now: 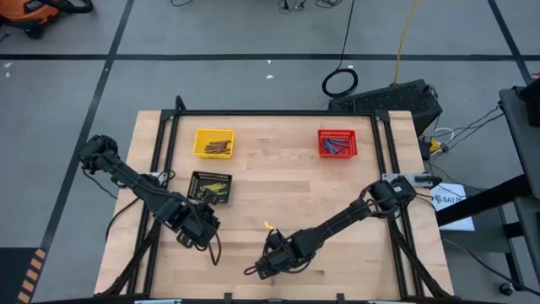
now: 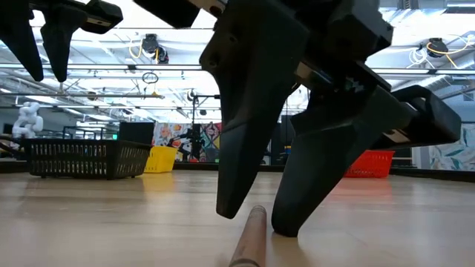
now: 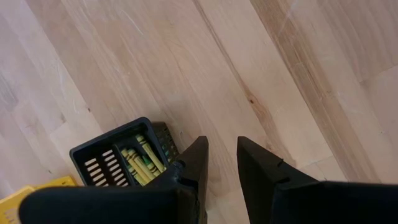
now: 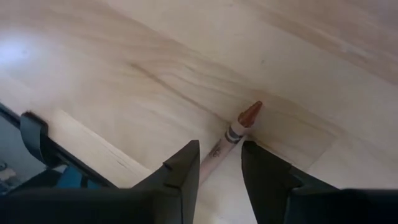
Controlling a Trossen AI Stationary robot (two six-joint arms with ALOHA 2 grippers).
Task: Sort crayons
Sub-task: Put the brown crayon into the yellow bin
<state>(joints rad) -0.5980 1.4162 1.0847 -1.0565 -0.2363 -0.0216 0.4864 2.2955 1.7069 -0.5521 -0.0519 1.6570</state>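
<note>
- The counter (image 1: 287,190) is pale wood in planks, framed by black rails; the floor around it is grey with dark lines.
- The right gripper (image 4: 221,163) is low over the front edge of the counter, with its fingers (image 2: 249,133) spread on both sides of a brown crayon (image 4: 235,132) that lies flat on the wood.
- The left gripper (image 3: 222,163) hangs near the black basket (image 1: 210,187) of yellow-green crayons (image 3: 140,163), its fingers apart and holding nothing.
- A yellow basket (image 1: 213,142) and a red basket (image 1: 337,142) stand at the far side.
- Behind, the room shows ceiling lights and a colourful wall.
</note>
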